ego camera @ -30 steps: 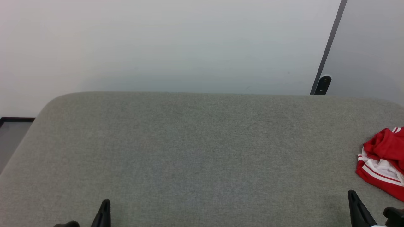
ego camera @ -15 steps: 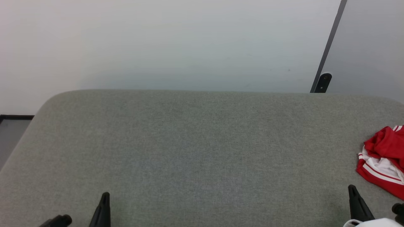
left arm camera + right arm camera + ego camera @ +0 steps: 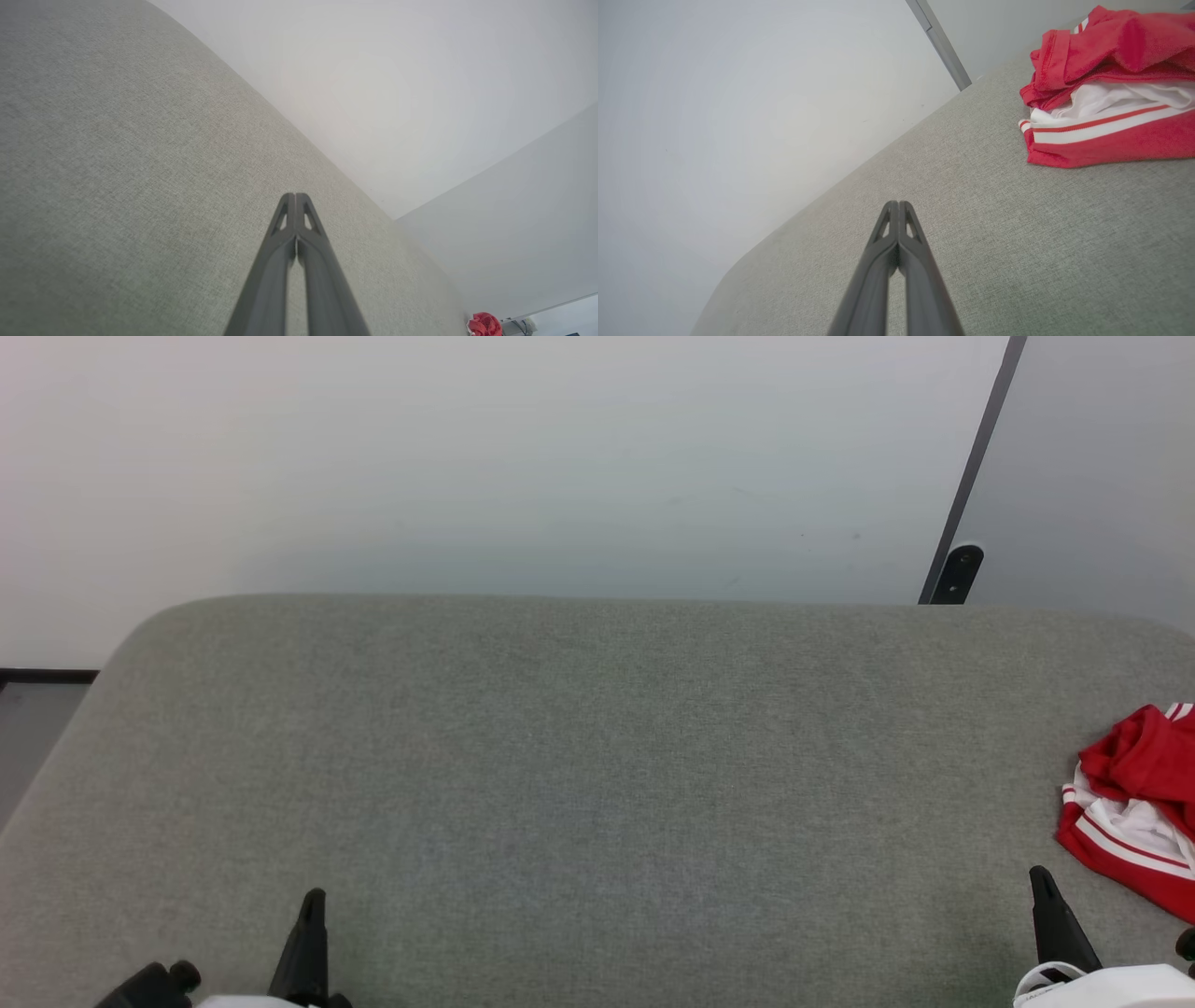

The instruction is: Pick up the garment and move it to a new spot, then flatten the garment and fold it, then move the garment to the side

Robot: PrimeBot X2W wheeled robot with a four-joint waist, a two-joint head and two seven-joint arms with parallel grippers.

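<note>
Nearest the camera, both grippers are rising from the lower edge of the head view. The left gripper (image 3: 312, 896) is pressing its two dark fingers together on nothing; the right gripper (image 3: 1038, 875) is likewise holding its fingers closed and empty; each wrist view is showing the tips meeting. A grey woven surface (image 3: 597, 775) with rounded corners is spreading beneath them. Beyond its far edge a pale wall (image 3: 523, 467) is rising; a dark slanted strip (image 3: 973, 467) is running down it at the right, and a dark skirting line (image 3: 47, 676) is showing at the far left. The garment (image 3: 1131, 793) is lying crumpled at the surface's right side; the picture's border is cutting it off, and folds are hiding most of its front. It is sitting ahead and to the right of the right gripper's fingertips, near but apart; it is lying well apart from the left gripper.
</note>
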